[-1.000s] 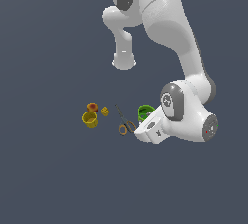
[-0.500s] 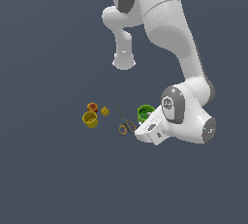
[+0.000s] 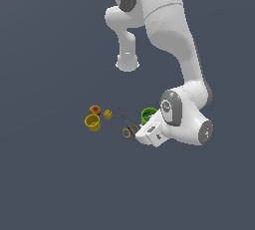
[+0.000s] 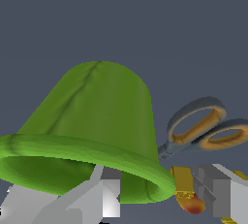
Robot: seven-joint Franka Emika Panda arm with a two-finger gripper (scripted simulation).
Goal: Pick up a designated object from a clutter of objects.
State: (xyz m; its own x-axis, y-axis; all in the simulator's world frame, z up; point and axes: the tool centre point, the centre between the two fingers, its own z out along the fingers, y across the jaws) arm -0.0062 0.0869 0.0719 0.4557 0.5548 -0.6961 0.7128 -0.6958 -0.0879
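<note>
Dark floor (image 3: 50, 174) — green cup (image 3: 148, 115), yellow cup (image 3: 92, 122), scissors (image 3: 127, 127) on it.

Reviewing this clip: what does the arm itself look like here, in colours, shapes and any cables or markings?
The arm is a glossy white chain of rounded, tube-like segments, with round grey caps at the joints, one near the top and one at the wrist. The hand block is a white boxy piece with small dark details. In the wrist view, light grey squared fingers show. No cables or readable markings are visible.

floor (image 3: 45, 184): just plain dark blue-grey under me, flat, no marks | backdrop: same colour all the way up, no edge that I can make out | nothing else really
</note>
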